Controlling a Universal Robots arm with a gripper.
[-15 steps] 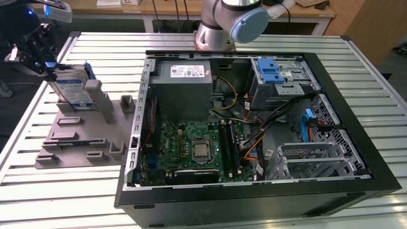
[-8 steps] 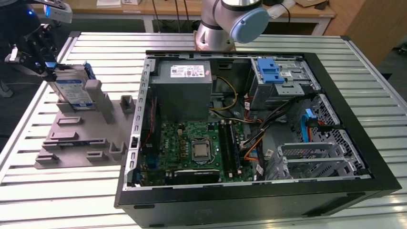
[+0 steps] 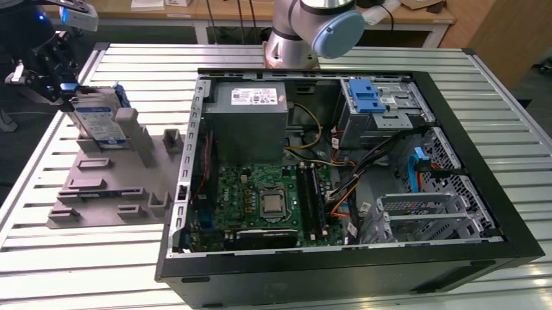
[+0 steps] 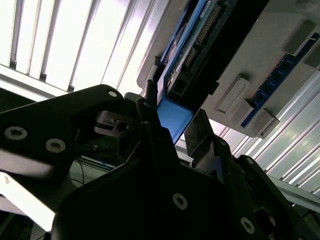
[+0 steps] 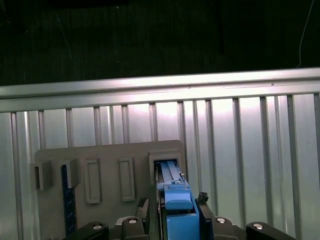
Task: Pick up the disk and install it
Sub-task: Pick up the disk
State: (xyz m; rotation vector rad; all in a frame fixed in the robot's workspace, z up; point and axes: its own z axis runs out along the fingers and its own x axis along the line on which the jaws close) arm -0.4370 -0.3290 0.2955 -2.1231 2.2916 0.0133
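Exterior view: the silver disk (image 3: 97,119) stands up on its edge in a slot of a grey holder plate (image 3: 112,187). It has a white-and-blue label on its face and a blue frame along its sides. The plate lies flat on the metal surface (image 3: 86,271), which is made of long silver slats. It sits just beside the big open computer case (image 3: 483,252), on the exterior view's left.

The black gripper (image 3: 64,87) is down at the top edge of the disk. I cannot tell if the jaws are squeezing the disk or are a little apart from it. The bottom of the disk is in its slot.

Inside the case there is a grey power supply box (image 3: 250,126) with a white sticker. A green board (image 3: 250,194) lies next to it. A silver drive cage (image 3: 388,113) with a blue latch (image 3: 366,97) sits in a far corner of the case. The base of the robot arm (image 3: 302,32) stands behind the case.

In the first wrist view, the gripper (image 5: 172,202) is right over the blue frame of the disk (image 5: 170,172). A thin dark blue strip (image 5: 69,200) stands in another slot of the plate (image 5: 110,152).

In the second wrist view, the gripper (image 4: 172,117) is at one blue end of the disk (image 4: 195,45).
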